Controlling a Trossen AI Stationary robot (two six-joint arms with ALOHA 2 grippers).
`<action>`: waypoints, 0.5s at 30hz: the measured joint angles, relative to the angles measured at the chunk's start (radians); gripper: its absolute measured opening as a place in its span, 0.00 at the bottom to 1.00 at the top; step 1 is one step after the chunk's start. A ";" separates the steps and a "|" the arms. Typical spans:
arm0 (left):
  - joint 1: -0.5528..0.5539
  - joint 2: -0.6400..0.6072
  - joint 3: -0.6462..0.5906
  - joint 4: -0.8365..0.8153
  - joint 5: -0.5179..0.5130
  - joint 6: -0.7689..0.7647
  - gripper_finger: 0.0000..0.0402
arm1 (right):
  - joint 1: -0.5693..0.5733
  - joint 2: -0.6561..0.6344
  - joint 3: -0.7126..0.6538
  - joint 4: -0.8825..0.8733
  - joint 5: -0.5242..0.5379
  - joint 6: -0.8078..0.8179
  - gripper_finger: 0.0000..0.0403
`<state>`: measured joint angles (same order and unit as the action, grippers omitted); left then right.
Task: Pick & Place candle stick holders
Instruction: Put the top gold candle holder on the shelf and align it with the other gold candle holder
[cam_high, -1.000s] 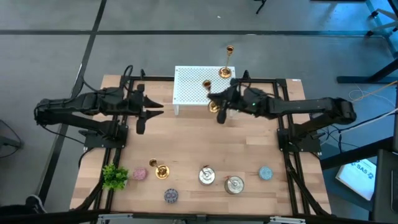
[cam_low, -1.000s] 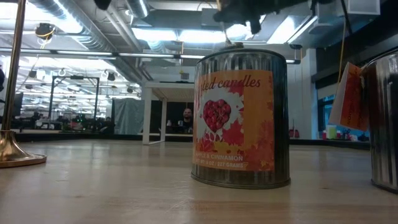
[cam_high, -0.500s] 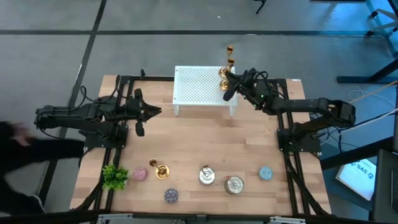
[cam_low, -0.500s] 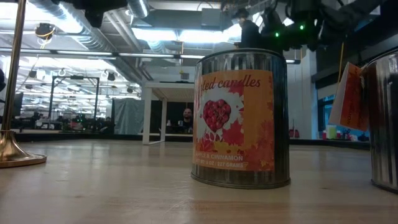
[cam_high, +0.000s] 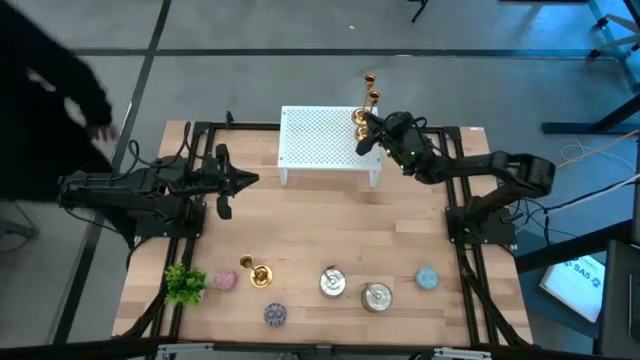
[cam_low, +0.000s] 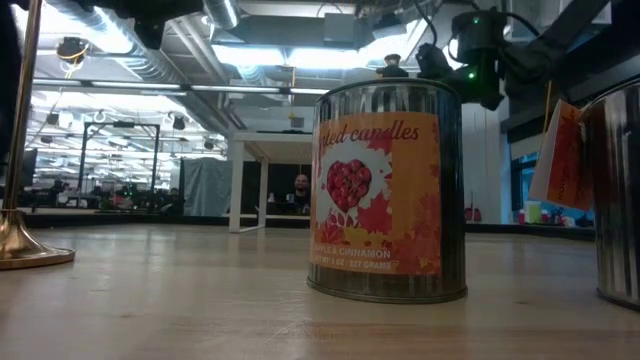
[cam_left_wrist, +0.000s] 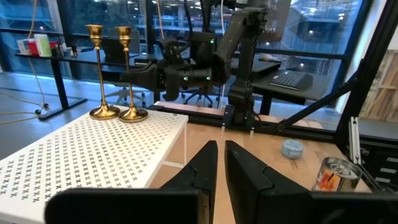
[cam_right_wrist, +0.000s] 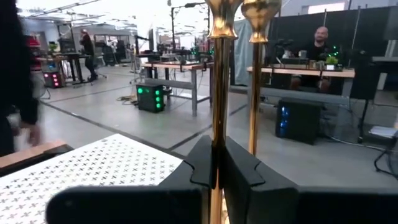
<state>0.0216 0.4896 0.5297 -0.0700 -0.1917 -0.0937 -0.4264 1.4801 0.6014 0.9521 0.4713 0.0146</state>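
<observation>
Two gold candle stick holders (cam_high: 368, 98) stand upright at the far right corner of the white perforated platform (cam_high: 320, 140). In the left wrist view they show side by side (cam_left_wrist: 102, 112) (cam_left_wrist: 132, 114). My right gripper (cam_high: 362, 140) is at that corner, shut on the stem of one of them (cam_right_wrist: 216, 93). The other stem (cam_right_wrist: 255, 93) stands just beside it. A third holder (cam_high: 258, 273) stands on its base near the table's front left; it also shows in the low view (cam_low: 20, 250). My left gripper (cam_high: 248, 180) is shut and empty, left of the platform. My right gripper pinches the holder's thin stem (cam_right_wrist: 216, 134) between its two fingers, well below the cup. The fingers come in about level from the table's right side and lie across the stem. The holder stands upright, with its round base (cam_left_wrist: 132, 114) on the white platform.
Two silver candle tins (cam_high: 333, 283) (cam_high: 377, 296) stand near the front edge; one fills the low view (cam_low: 385, 185). Flat round candles (cam_high: 427, 278) (cam_high: 274, 315) (cam_high: 224, 280) and a small green plant (cam_high: 185, 285) lie nearby. A person in dark clothes (cam_high: 50, 90) stands beyond the table's far left.
My right gripper has carried a candle stick holder from the platform's near right corner toward the far edge. The holder now stands next to the first one. A person has come into view at the far left.
</observation>
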 joint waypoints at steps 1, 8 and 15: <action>0.000 0.000 0.000 0.000 0.000 0.000 0.06 | 0.000 0.006 0.000 0.010 0.000 -0.001 0.04; 0.000 0.000 0.000 0.000 0.002 0.001 0.06 | -0.018 0.012 0.000 0.020 -0.003 -0.015 0.04; 0.000 0.001 0.000 0.000 0.003 0.001 0.07 | -0.019 0.012 0.000 0.017 -0.098 -0.016 0.12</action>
<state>0.0216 0.4904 0.5297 -0.0701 -0.1886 -0.0922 -0.4450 1.4921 0.6018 0.9695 0.3729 -0.0010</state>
